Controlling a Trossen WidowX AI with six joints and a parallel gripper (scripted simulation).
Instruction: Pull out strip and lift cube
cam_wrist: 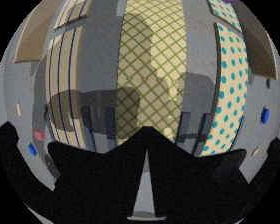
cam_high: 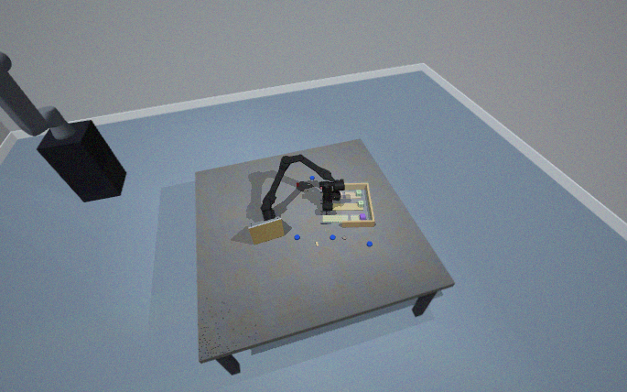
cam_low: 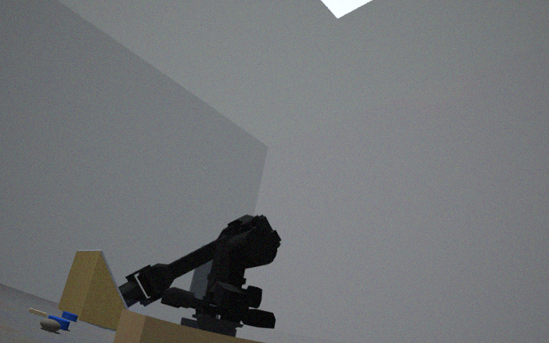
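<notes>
Since the crosshatched strip point(cam_high: 350, 206) point(cam_wrist: 153, 60) looks unbroken, I'd centre my open, empty gripper point(cam_high: 326, 210) point(cam_low: 216, 324) point(cam_wrist: 147, 131) over its near end, grip, then draw straight and slowly; the green cube point(cam_high: 361, 203) on its far end is probably the labelled one, though tiny from above.

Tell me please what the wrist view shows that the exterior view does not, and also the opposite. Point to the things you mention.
Only the wrist view: three patterned strips, the striped strip point(cam_wrist: 66, 90), the crosshatched strip point(cam_wrist: 166, 30) and the dotted strip point(cam_wrist: 233, 75). The striped and dotted ones have a gap across them.

Only the exterior view: the tan wedge block point(cam_low: 84, 285) and the bright ceiling panel point(cam_low: 342, 5).

Both: the gripper point(cam_wrist: 147, 131) (its fingertips are hard to see in the exterior view) and blue pieces on the table.
</notes>
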